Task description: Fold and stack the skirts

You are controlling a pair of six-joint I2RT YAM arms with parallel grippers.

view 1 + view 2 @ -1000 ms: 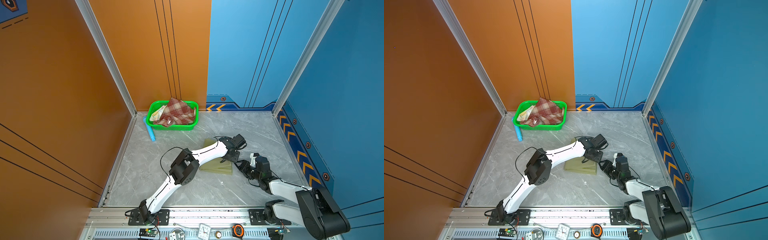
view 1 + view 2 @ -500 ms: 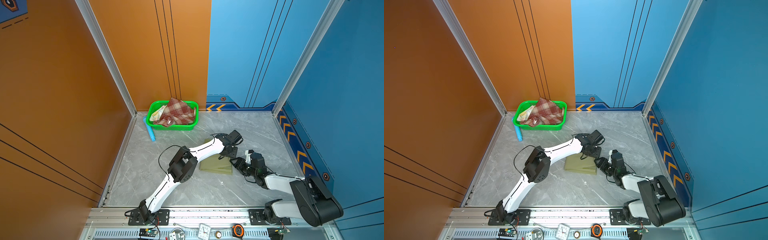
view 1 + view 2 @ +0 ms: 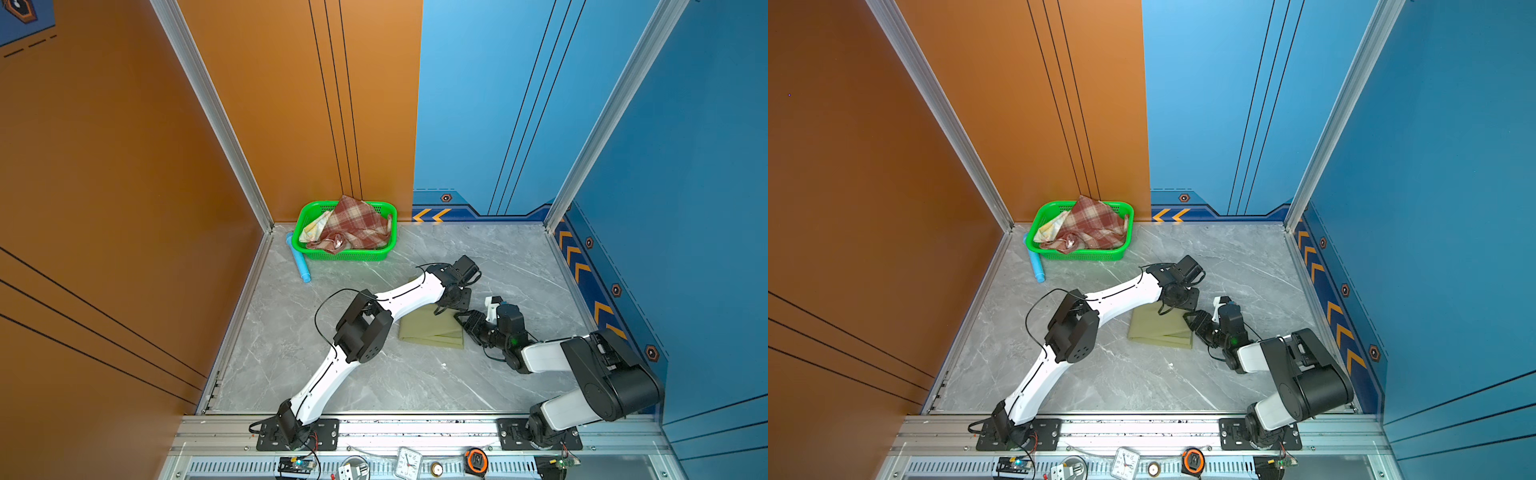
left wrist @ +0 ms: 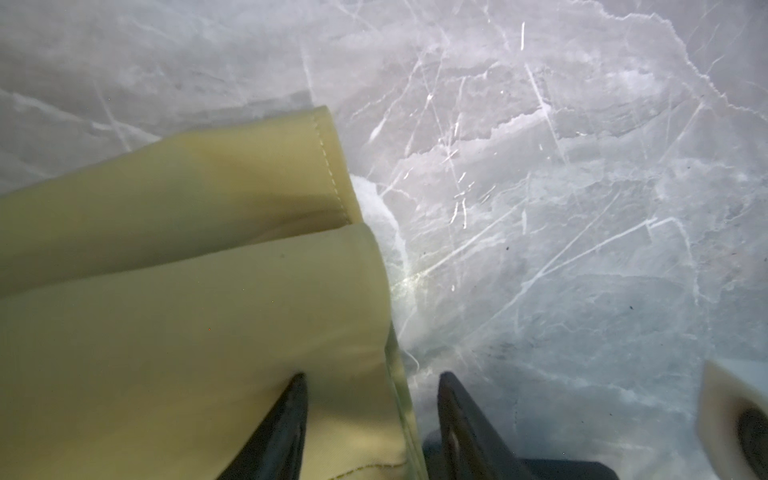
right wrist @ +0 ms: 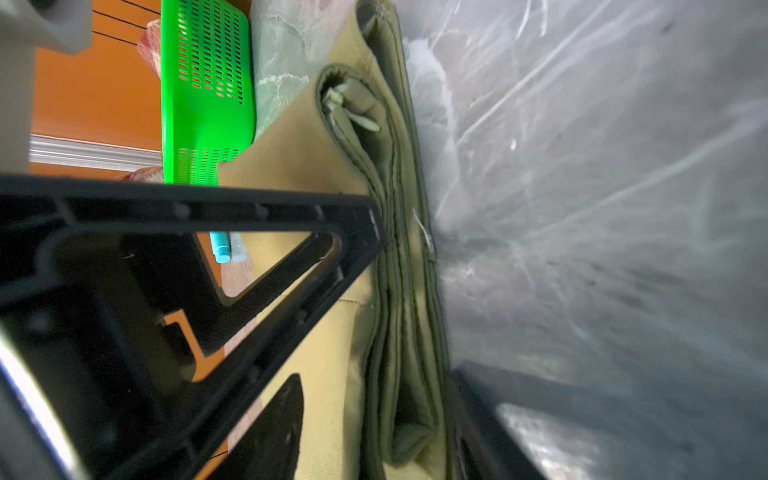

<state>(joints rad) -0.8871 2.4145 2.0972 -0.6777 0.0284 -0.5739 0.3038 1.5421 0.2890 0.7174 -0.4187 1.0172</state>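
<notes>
Right hand [image 5: 378, 374] has slid up to the olive skirt [image 3: 432, 332]; plaid skirt [image 3: 353, 226] and floral skirt [image 3: 313, 224] fill the basket [image 3: 345, 257]. Low-reaching, it and left hand [image 4: 372, 378] stand spread astride the olive edge

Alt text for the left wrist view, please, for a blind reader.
The left end effector hangs open across the edge of a folded olive skirt, with one black finger over the cloth and one over the bare grey marble table. A second layer of the skirt shows a stitched hem.
</notes>
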